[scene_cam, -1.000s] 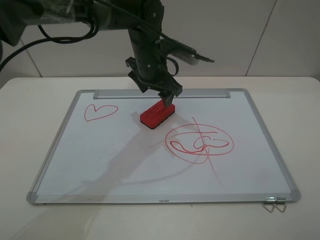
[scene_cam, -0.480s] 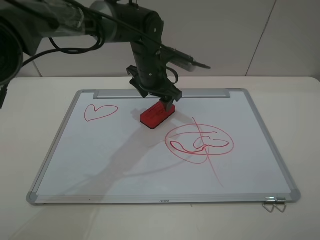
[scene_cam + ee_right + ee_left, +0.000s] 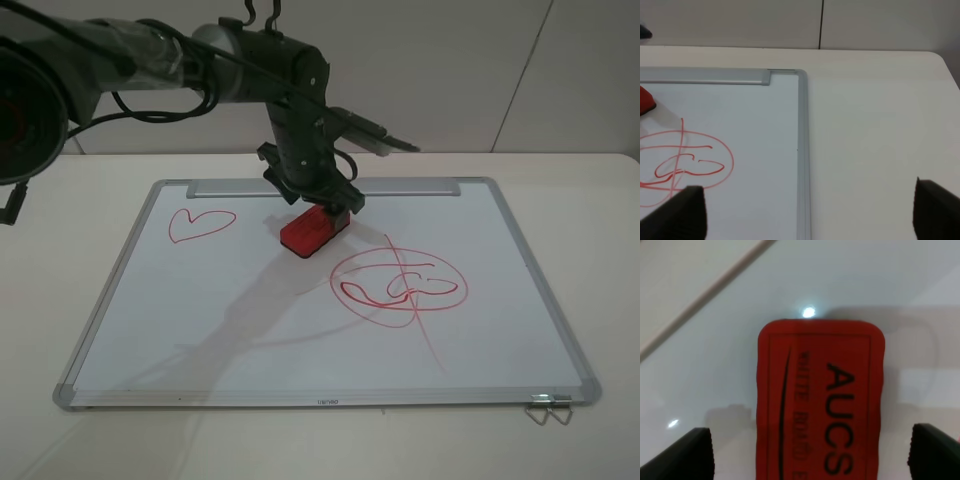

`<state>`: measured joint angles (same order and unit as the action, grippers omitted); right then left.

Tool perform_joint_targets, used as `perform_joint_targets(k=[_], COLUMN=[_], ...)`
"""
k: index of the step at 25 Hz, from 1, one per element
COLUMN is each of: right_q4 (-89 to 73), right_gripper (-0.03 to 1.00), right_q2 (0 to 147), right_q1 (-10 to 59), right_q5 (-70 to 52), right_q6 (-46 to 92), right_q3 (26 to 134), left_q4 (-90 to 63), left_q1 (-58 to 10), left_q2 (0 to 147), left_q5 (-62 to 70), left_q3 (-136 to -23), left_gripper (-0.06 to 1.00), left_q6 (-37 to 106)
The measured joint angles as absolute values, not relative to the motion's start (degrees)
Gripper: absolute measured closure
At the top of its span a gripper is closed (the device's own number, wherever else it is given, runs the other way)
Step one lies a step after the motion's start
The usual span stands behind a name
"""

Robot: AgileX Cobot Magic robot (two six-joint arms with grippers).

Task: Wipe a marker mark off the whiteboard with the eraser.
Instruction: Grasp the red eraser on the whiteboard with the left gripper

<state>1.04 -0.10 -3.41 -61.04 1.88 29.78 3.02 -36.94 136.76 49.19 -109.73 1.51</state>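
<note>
Exterior high view shows a pale worktop point(image 3: 60, 180) carrying the whiteboard point(image 3: 250, 330), which lies flat with its silver tray strip point(image 3: 420, 187) along the far edge. The dark left arm point(image 3: 290, 90) reaches in from the left and bends down over the far middle of the board. A large circled red scribble point(image 3: 398, 282) sits right of centre. The marker mark point(image 3: 200, 224), a thin red heart outline, sits near the far left corner, intact.

The eraser point(image 3: 308, 232) lies lettering-up on the board just before the tray strip, between the heart and the scribble and touching neither. Its long axis runs diagonally, from the near left toward the far right.

The left pincer point(image 3: 325, 203) hangs directly over the far end of the eraser. In the left wrist view its two fingers point(image 3: 697, 452) stand spread on either side of the red block, across its short width, with bare board showing in both gaps, so it is released and not yet gripping. The right pincer point(image 3: 810, 210) is likewise spread wide and holds nothing, parked off the board's right edge.

The coming move likely turns on this: once the eraser is gripped, the heart lies to the left of it, well apart, on the left arm's own side.
</note>
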Motion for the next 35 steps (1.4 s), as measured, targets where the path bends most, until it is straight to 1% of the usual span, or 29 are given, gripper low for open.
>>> perform_joint_targets(k=[35], right_q4=[1.0], right_gripper=[0.26], right_q2=[-0.1], right_q1=[-3.4], right_q5=[-61.0], right_q6=[1.9], right_q3=[29.8], left_q4=[3.0], left_q1=[-36.9], left_q2=[138.2], left_q5=[48.2], left_q3=[-109.7], left_gripper=[0.17], left_q6=[1.3])
